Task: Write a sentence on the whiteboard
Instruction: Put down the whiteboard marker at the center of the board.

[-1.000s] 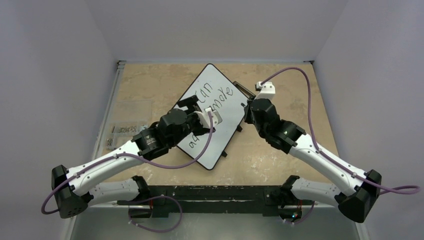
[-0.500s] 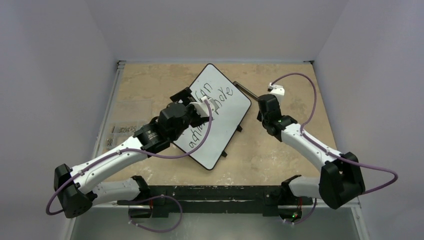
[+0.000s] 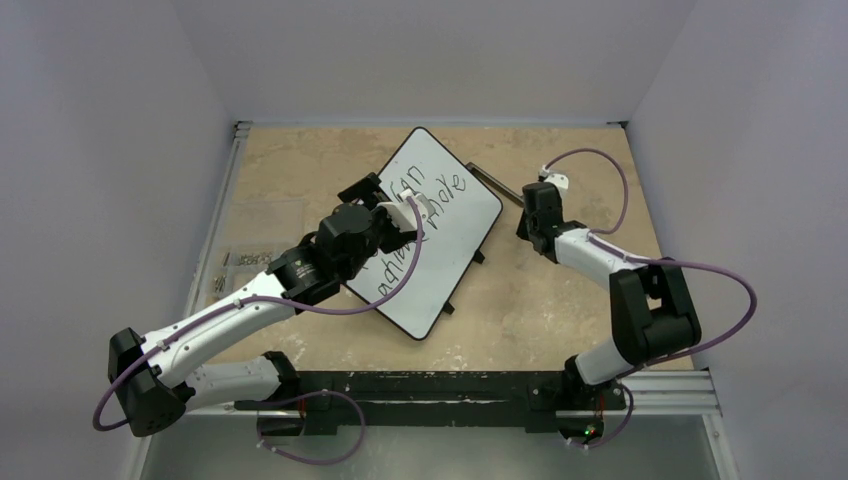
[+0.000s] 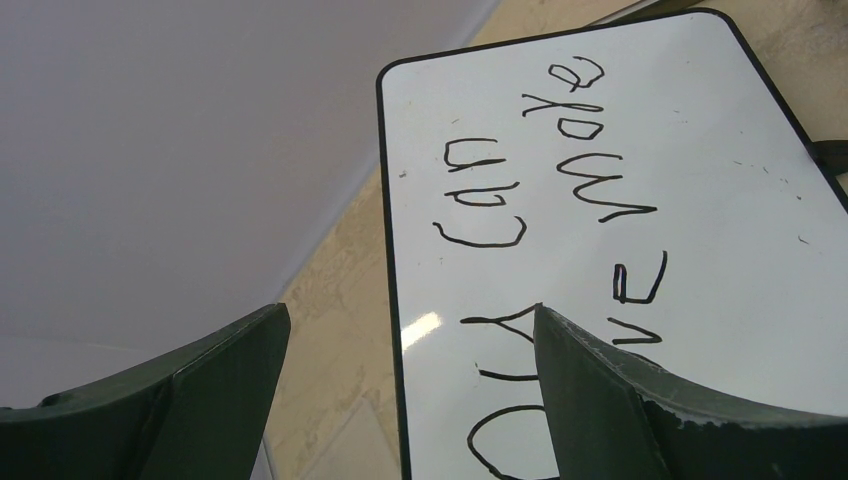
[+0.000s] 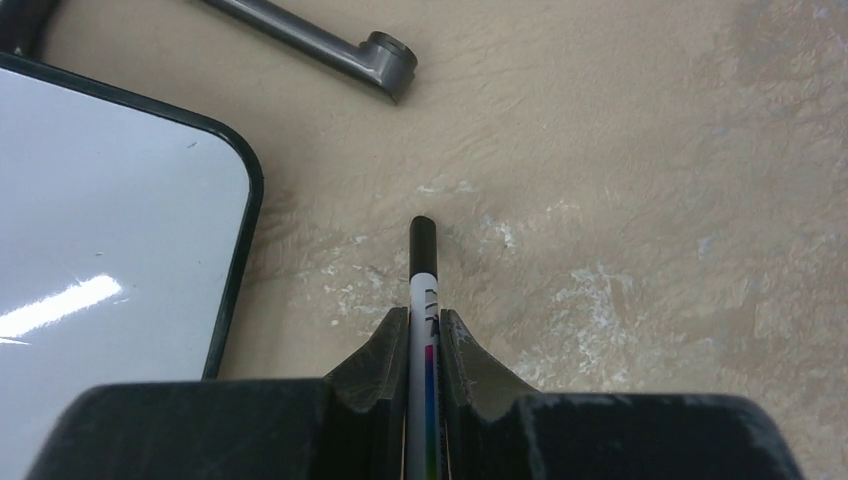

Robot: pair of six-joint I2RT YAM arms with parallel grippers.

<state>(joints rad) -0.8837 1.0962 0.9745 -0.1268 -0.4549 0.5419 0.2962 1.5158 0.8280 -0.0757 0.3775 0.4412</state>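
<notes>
Top external view: right arm pulled back off large white black-framed whiteboard [image 3: 458, 215], angled on tan desk [image 3: 560, 300].
Thin black-tipped marker pen [image 5: 422, 250] still clamped in right fingers [image 5: 385, 345]; left fingers [image 4: 600, 400] spread over black handwritten sentence [image 4: 610, 208]; writing judged done.

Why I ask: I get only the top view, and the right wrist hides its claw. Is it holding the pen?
Observer: Yes. The right claw is shut on the pen.
Operator: Is its tip writing?
Observer: No. It points over bare table, beside the board corner.
Operator: And the other arm?
Observer: The left claw is open and empty, over the lettering.
</notes>
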